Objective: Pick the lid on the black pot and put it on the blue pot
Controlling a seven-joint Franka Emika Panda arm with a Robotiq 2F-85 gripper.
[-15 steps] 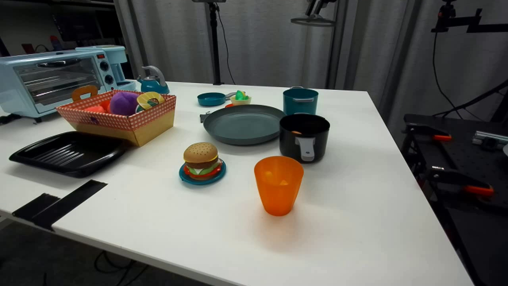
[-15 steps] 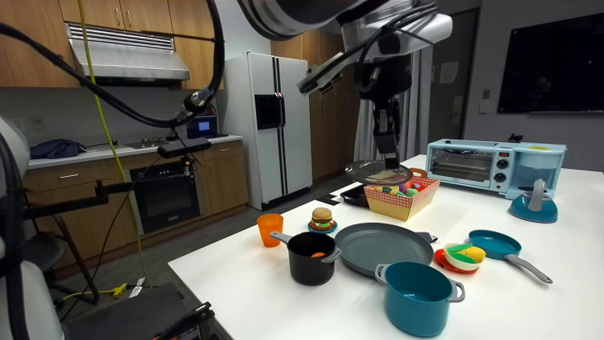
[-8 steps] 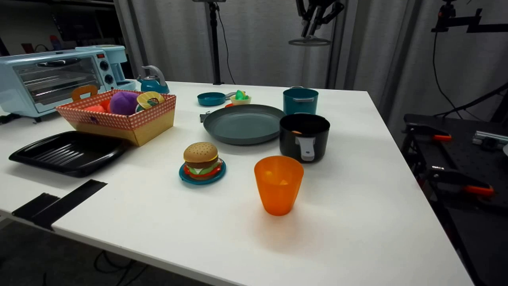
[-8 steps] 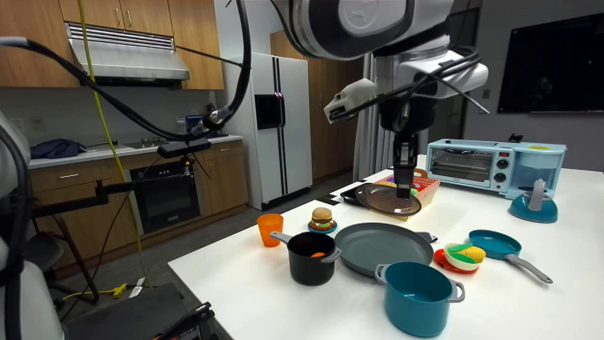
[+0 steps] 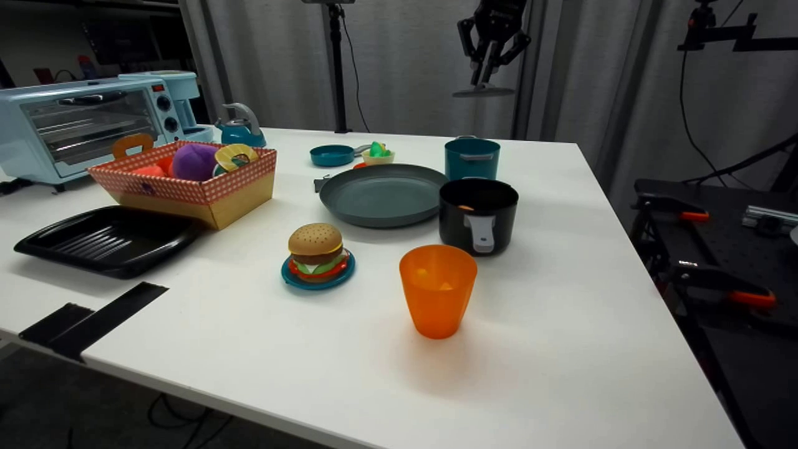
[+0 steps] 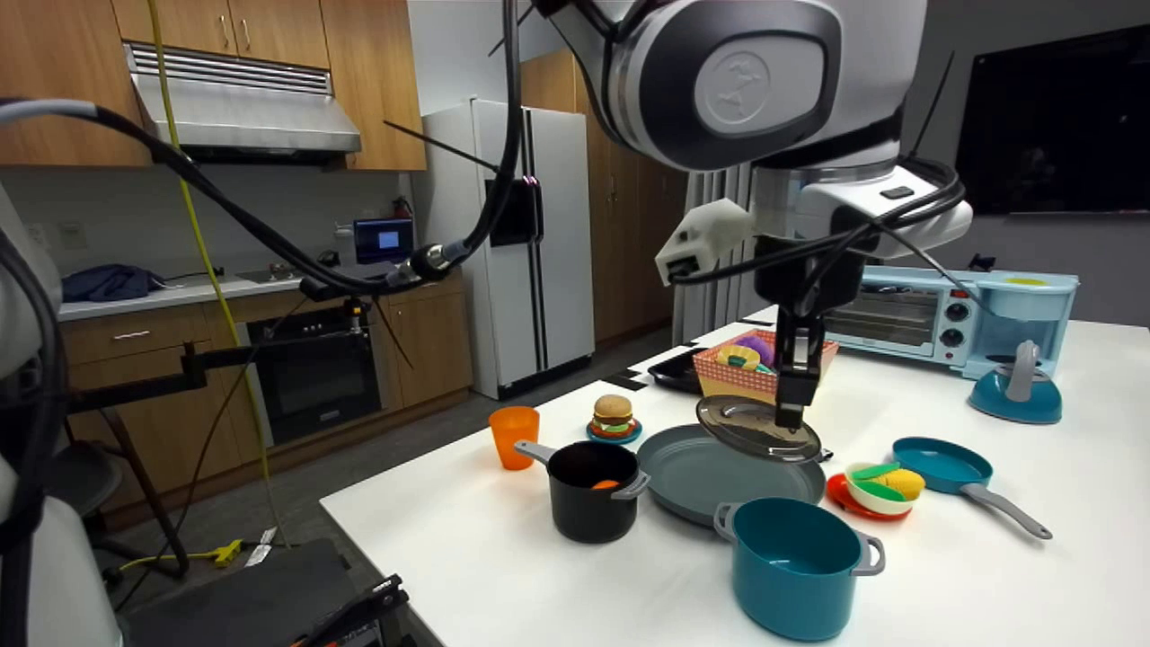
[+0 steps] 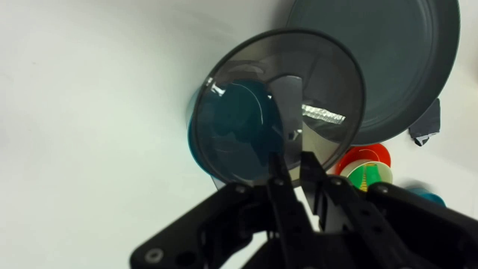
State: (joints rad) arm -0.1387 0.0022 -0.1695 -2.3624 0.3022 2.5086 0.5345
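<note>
The lid, round and see-through grey with a dark rim, hangs in the air in both exterior views (image 5: 483,93) (image 6: 746,429). My gripper is shut on its handle in both exterior views (image 5: 483,78) (image 6: 792,413); the grip itself is partly hidden. In the wrist view the gripper (image 7: 290,160) overlaps the near part of the lid (image 7: 328,71). The blue pot (image 5: 472,165) (image 6: 795,589) stands uncovered, below the tilted lid; it shows through and beside the lid in the wrist view (image 7: 191,144). The black pot (image 5: 477,224) (image 6: 593,508) stands uncovered with something orange inside.
A large grey-green plate (image 5: 383,194) (image 6: 728,472) lies beside both pots. A bowl with toy food (image 6: 885,490) and a small blue pan (image 6: 939,463) lie nearby. An orange cup (image 5: 437,293), a toy burger (image 5: 316,252) and a basket (image 5: 243,193) stand farther off.
My gripper has come down with the lid toward the blue pot. The lid stays in the gripper. The pots have not moved.
</note>
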